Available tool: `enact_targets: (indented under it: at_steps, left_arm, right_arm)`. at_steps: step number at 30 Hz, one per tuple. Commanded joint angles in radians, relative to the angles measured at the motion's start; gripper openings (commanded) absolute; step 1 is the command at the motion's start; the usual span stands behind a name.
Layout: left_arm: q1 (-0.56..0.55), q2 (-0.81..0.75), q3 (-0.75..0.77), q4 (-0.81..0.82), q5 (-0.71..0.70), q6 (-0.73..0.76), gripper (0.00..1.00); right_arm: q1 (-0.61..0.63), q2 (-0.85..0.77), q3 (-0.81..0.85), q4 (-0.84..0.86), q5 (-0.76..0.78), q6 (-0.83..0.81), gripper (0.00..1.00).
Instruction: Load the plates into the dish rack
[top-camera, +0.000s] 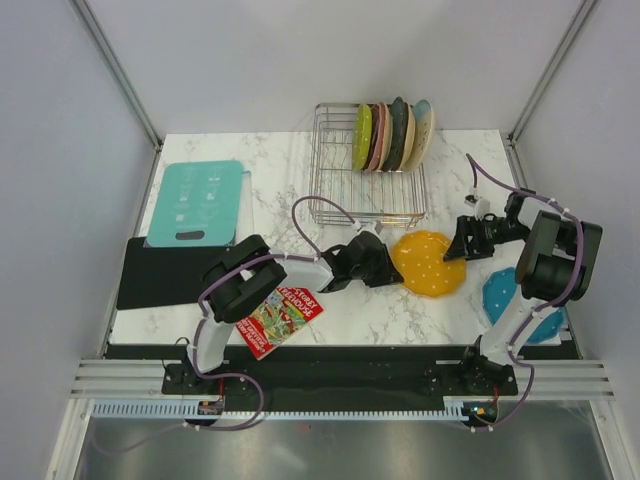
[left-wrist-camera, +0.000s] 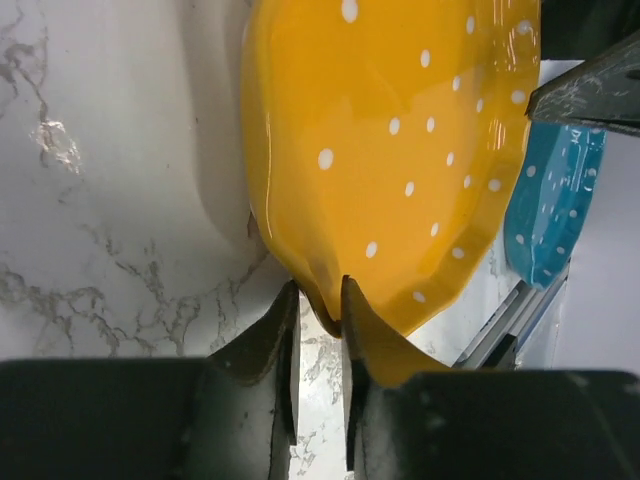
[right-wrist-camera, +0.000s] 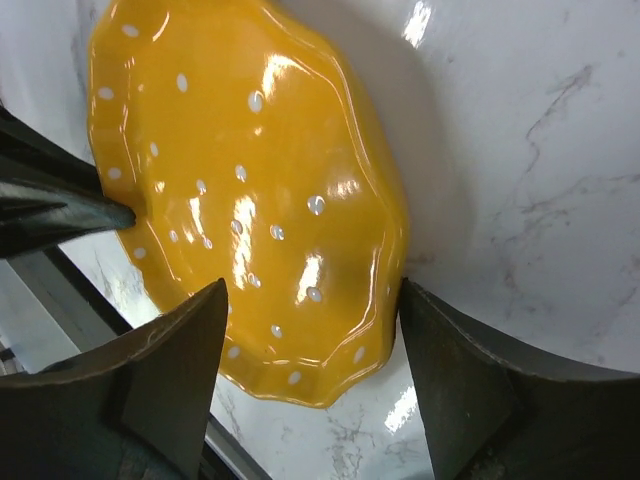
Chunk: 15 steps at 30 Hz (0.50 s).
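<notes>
Our left gripper (left-wrist-camera: 318, 300) is pinching the rim of the orange plate (left-wrist-camera: 400, 150), which is lying on the table (top-camera: 280, 170) just in front of the dish rack (top-camera: 330, 200). Our right gripper (right-wrist-camera: 310, 292) is hovering with fingers spread, flanking the opposite edge. We are judging this the pickup, so next we are needing a second grip, then an upright slot beside the racked plates (top-camera: 392, 135).

Orange plate (top-camera: 428, 263) is boxed in: your left gripper (top-camera: 392, 262) pinches its left rim, right gripper (top-camera: 455, 245) straddles the right rim. Dish rack (top-camera: 335, 190) just behind it; upright plates (top-camera: 392, 135) fill its far end, near slots free. Blue plate (top-camera: 497, 290) lies under your right arm.
</notes>
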Motion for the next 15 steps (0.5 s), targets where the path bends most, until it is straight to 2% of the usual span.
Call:
enact_targets:
  at_steps: [1,4,9,10,12,14,15]
  left_arm:
    - [-0.020,-0.003,-0.072,0.042,0.050,0.010,0.14]
    - [-0.018,-0.026,-0.128,0.086,0.060,0.047,0.03]
    - [-0.018,-0.006,-0.119,0.137,0.103,0.112,0.03]
    - [-0.018,0.005,-0.099,0.134,0.104,0.109,0.02]
    - [-0.021,0.014,-0.074,0.129,0.104,0.113,0.03]
    - [-0.026,0.017,-0.047,0.123,0.089,0.119,0.02]
    - [-0.026,0.017,-0.041,0.105,0.080,0.121,0.03]
  right_arm:
    - [0.001,0.073,-0.007,-0.189,-0.008,-0.216,0.77]
    - [0.001,0.129,0.022,-0.259,-0.028,-0.297,0.77]
    - [-0.001,0.294,0.081,-0.452,-0.054,-0.491,0.80]
    - [-0.001,0.310,0.087,-0.506,-0.062,-0.515,0.78]
    - [-0.001,0.324,0.087,-0.522,-0.061,-0.561,0.69]
    - [-0.001,0.311,0.082,-0.520,-0.062,-0.572,0.64]
    - [-0.002,0.296,0.079,-0.520,-0.061,-0.574,0.58]
